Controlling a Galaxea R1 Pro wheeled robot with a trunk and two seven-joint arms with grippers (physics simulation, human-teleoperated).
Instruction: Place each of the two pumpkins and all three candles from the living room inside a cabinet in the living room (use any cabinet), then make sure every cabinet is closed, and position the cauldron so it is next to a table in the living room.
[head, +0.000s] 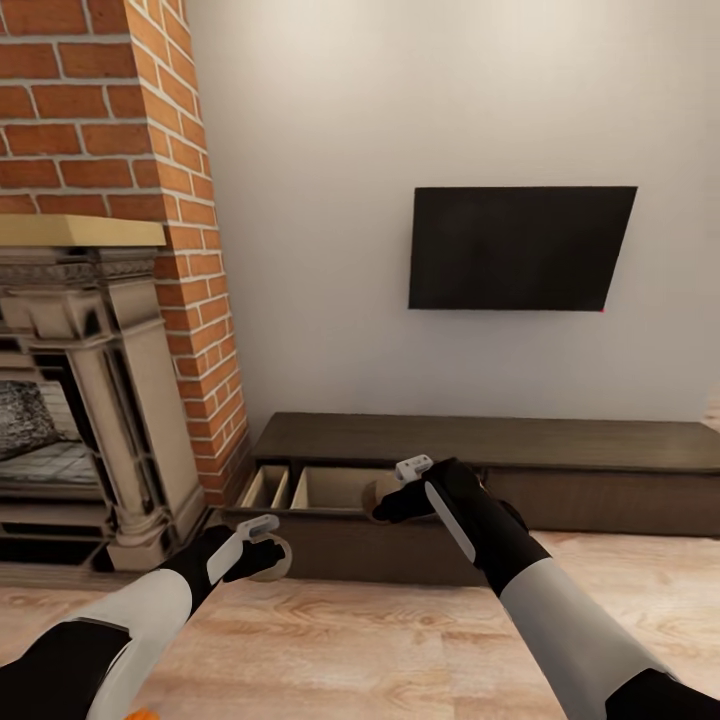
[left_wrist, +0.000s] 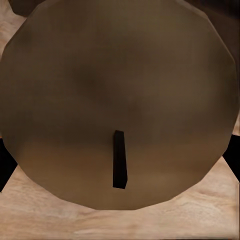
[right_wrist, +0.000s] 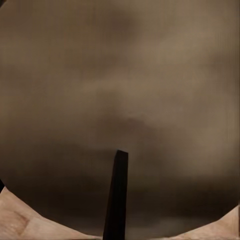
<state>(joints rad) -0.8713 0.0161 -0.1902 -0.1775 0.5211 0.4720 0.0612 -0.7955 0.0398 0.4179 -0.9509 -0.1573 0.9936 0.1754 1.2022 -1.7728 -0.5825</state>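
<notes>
Candles in both grippers: right gripper (head: 385, 503) holds a stubby tan-beige cylinder candle (head: 378, 492) at frame centre, over the floor, short of the open pale-wood drawer (head: 330, 488) of the long low dark-brown cabinet (head: 520, 440), bound for a drop-in by my read. Left gripper (head: 262, 558), lower left, fingers clamped on a second tan candle (left_wrist: 115, 95), parked low in front of the drawer front, likely queued next. Wick (left_wrist: 118, 160) faces each wrist camera. Brick fireplace (head: 110, 300) crowds the drawer's left side; black wall TV (head: 520, 248) sits above, clear of the arms.
</notes>
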